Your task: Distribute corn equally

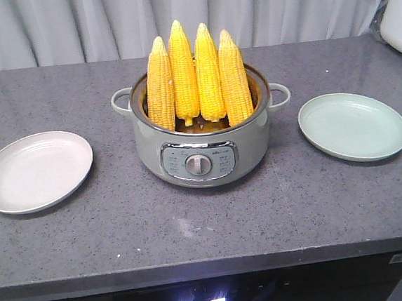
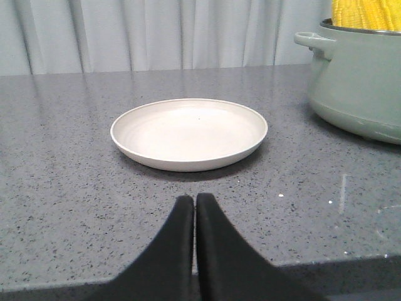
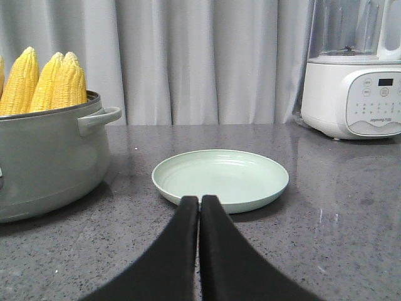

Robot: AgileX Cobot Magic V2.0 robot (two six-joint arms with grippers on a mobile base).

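Left hand (image 2: 195, 199) and right hand (image 3: 199, 200): closed, empty.
Corn (image 1: 196, 73) stands upright in the pot (image 1: 201, 147) between them, seemingly equally near either.

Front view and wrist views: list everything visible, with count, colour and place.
corn: four, yellow, upright in the pot
pot: one, grey-green, counter centre
white plate: one, left of the pot, bare
green plate: one, right of the pot, bare
blender: one, white, far right at the back
counter: one, dark grey
curtain: pale grey, behind
left gripper: black, shut, facing the white plate
right gripper: black, shut, facing the green plate
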